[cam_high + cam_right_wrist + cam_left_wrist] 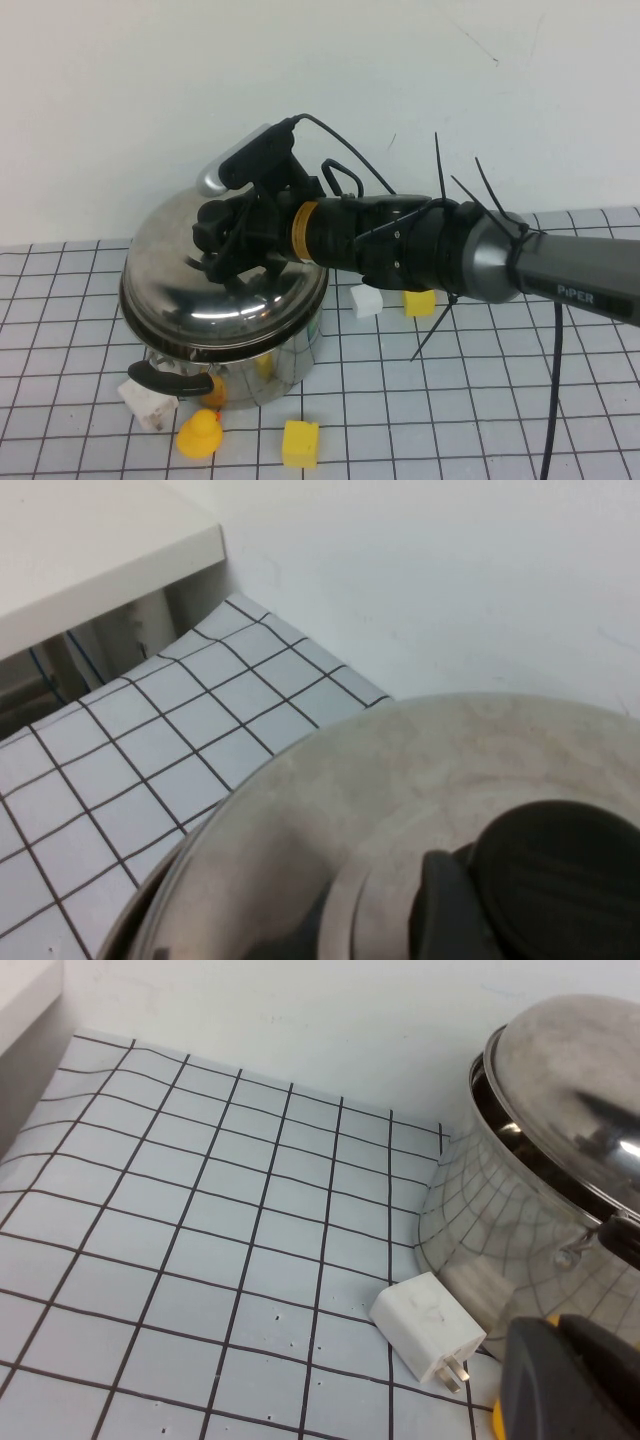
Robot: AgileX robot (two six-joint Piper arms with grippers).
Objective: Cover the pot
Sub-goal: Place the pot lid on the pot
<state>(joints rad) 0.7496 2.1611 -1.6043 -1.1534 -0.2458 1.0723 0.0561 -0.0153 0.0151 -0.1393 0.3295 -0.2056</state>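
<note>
Up top, right gripper sits over the lid, jaws look clamped on the lid's black knob, tho the grip itself is half hidden by the wrist. Lid is level, seated flat on the pot's rim. Right arm reaches in from the right edge, w/ black cable ties sticking off it.

Pot stands on the gridded worktop, left of centre, one black side handle poking out toward near-left.

Around it: white charger plug just beside the pot's near-left base, yellow duck near the front, yellow block to the duck's right. White block and another yellow block lie right of the pot, partly under the arm.

Left gripper only shows as a dark blurred tip in its own wrist view, low by the pot's base near the plug; can't tell if its jaws are open or closed.
</note>
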